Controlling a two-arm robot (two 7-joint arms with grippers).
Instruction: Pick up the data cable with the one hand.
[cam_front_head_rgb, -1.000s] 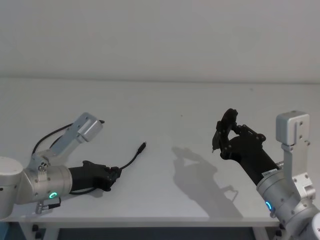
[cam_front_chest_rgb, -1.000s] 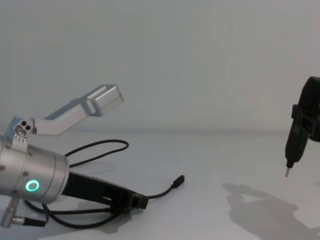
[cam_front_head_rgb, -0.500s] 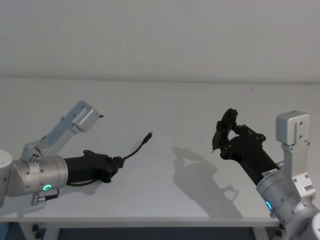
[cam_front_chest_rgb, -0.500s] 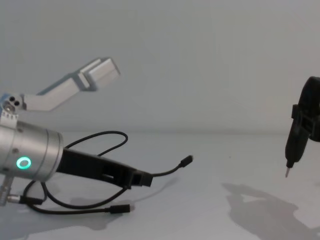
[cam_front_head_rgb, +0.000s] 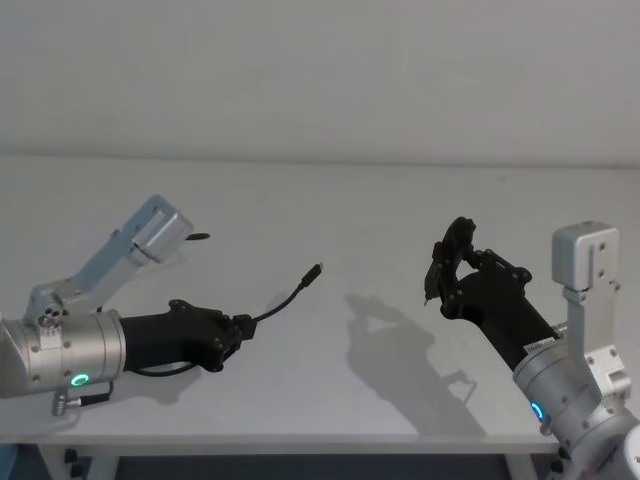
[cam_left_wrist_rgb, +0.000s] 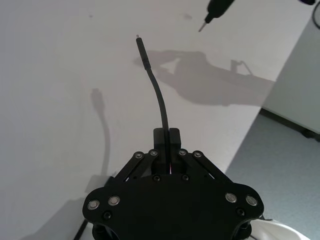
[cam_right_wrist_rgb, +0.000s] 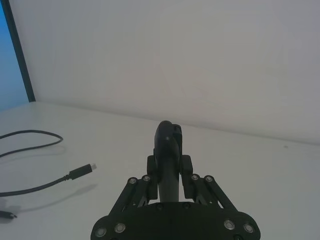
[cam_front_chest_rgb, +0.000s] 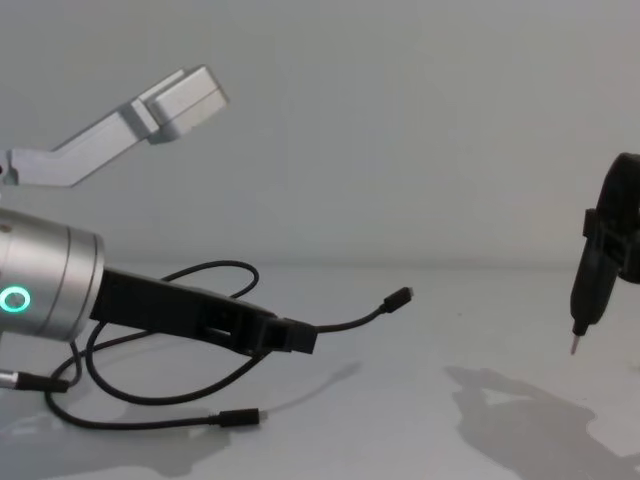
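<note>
My left gripper (cam_front_head_rgb: 240, 327) hangs above the left part of the white table (cam_front_head_rgb: 350, 205), shut on the data cable (cam_front_head_rgb: 285, 303). A short curved stretch of the thin black cord sticks out past the fingertips and ends in a slim plug (cam_front_head_rgb: 315, 270) held in the air. In the chest view the left gripper (cam_front_chest_rgb: 300, 338) stands clear of the table while the data cable (cam_front_chest_rgb: 170, 290) trails behind it in loose loops, its other plug (cam_front_chest_rgb: 235, 418) lying on the surface. In the left wrist view the data cable (cam_left_wrist_rgb: 159, 95) rises from between the fingers (cam_left_wrist_rgb: 160, 136).
My right gripper (cam_front_head_rgb: 445, 272) hovers still at the right, shut on a black pen-like tool (cam_right_wrist_rgb: 167, 142) with a thin metal tip (cam_front_chest_rgb: 574, 343). Its shadow falls on the table's middle. The table's front edge (cam_front_head_rgb: 300, 438) runs close below both arms.
My left gripper has risen and moved slightly right with the cable in it. The free plug end lifted up and rightward, and the loops pulled partly off the table. The right arm stayed put.
</note>
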